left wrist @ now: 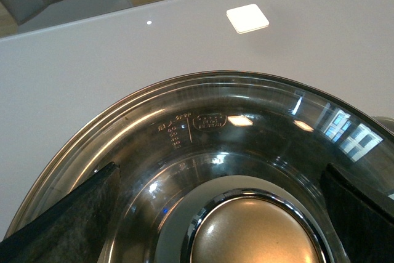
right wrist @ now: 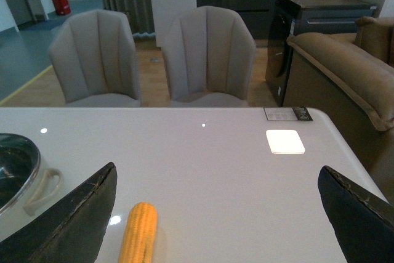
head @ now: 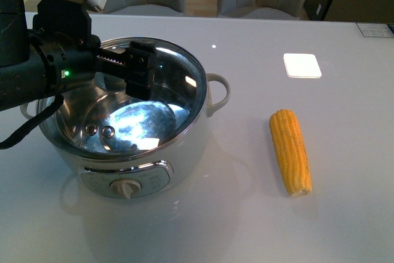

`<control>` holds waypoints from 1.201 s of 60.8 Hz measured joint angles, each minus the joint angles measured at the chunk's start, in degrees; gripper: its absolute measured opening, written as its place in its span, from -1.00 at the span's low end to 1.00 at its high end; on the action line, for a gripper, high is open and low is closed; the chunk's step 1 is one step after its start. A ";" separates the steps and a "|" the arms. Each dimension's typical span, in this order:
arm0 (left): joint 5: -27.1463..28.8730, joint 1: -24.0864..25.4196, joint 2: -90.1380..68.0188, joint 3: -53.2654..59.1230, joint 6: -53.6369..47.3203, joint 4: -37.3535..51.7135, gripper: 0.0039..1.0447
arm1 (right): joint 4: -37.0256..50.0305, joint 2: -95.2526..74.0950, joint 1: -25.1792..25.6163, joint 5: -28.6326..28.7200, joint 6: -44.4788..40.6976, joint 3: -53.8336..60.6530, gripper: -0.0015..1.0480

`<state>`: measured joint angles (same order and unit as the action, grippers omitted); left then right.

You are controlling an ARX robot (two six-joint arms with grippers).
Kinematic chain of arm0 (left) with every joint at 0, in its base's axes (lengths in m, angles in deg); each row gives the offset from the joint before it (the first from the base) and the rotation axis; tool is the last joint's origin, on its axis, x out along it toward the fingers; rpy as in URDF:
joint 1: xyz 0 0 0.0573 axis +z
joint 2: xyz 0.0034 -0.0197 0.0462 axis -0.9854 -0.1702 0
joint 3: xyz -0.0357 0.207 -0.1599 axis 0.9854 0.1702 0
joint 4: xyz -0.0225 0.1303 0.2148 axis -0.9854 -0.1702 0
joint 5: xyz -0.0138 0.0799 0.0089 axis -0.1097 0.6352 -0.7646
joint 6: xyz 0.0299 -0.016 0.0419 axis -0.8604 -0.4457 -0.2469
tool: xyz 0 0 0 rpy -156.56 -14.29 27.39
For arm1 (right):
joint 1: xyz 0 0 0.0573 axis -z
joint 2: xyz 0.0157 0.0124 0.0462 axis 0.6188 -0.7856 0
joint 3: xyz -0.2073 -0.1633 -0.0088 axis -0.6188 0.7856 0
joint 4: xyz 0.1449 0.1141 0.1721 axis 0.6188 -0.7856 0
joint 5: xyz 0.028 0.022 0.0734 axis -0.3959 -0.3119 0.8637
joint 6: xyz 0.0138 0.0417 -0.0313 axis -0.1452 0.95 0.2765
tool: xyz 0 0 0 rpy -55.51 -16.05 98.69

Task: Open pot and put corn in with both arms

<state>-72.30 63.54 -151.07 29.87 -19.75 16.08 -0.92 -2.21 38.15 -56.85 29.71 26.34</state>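
Over the pot, my left gripper: jaws wide, one finger on each side of the lid knob, not touching it.
State of the lid: glass, seated on the pot's rim, so the pot is not yet open.
My right gripper: jaws wide and empty, above the table, with the corn below it.
Corn, place: flat on the table, well to the right of the pot.
Corn, axis: the long axis runs from far to near, and the near end leans slightly right. The pale cut end faces me and the rounded tip points away.
Risk, lid: the knob looks smooth and domed, so a shallow or off-centre pinch could slip and drop the glass onto the rim.
Risk, corn: it is round, so closing along its length instead of across it could roll it away.
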 joint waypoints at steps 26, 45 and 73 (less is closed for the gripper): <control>0.48 -1.07 -0.94 -0.57 3.04 -0.24 0.88 | 0.00 0.00 0.00 0.00 0.00 0.00 0.83; 1.40 -1.11 -1.51 -0.55 3.08 -0.07 0.88 | 0.00 0.00 0.00 0.00 0.00 0.00 0.83; 1.44 -1.07 -1.62 -0.46 2.95 0.22 0.77 | 0.00 0.00 0.00 0.00 0.00 0.00 0.83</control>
<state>-70.86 62.47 -152.69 29.41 -16.80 16.30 -0.92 -2.21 38.15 -56.85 29.71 26.34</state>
